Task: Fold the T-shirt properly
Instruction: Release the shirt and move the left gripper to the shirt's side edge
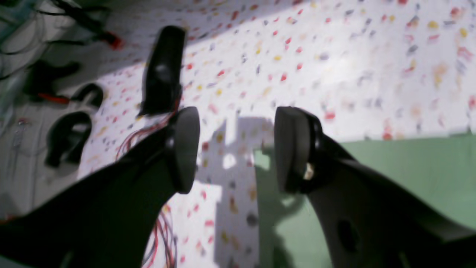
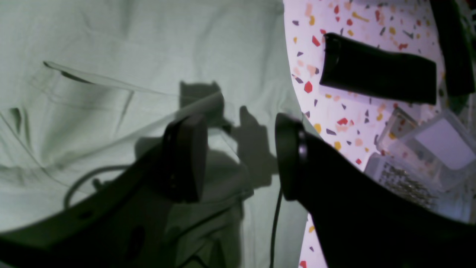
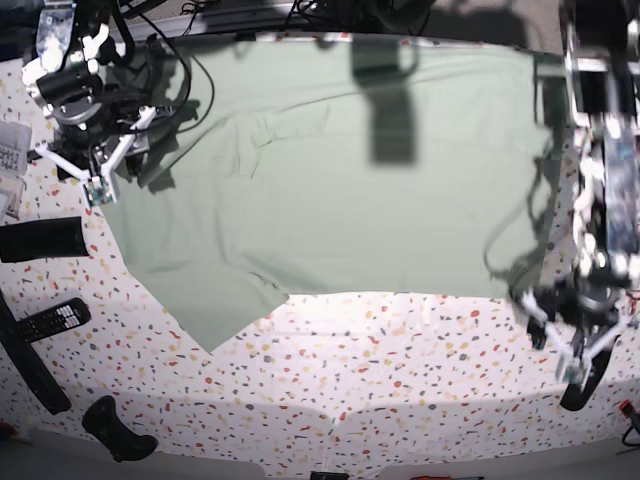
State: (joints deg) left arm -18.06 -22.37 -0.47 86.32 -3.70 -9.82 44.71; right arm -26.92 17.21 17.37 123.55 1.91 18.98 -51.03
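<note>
Shirt fabric, the pale green T-shirt [image 3: 340,190], lies spread flat over the far half of the speckled table [image 3: 400,370], one sleeve pointing toward the near edge. The left gripper [image 1: 236,149] hangs just off the shirt's corner with its jaws apart and nothing between them (only tabletop and a bit of the shirt's corner show in the gap). The right gripper [image 2: 240,158] hovers over the shirt's opposite edge, jaws likewise parted and empty.
</note>
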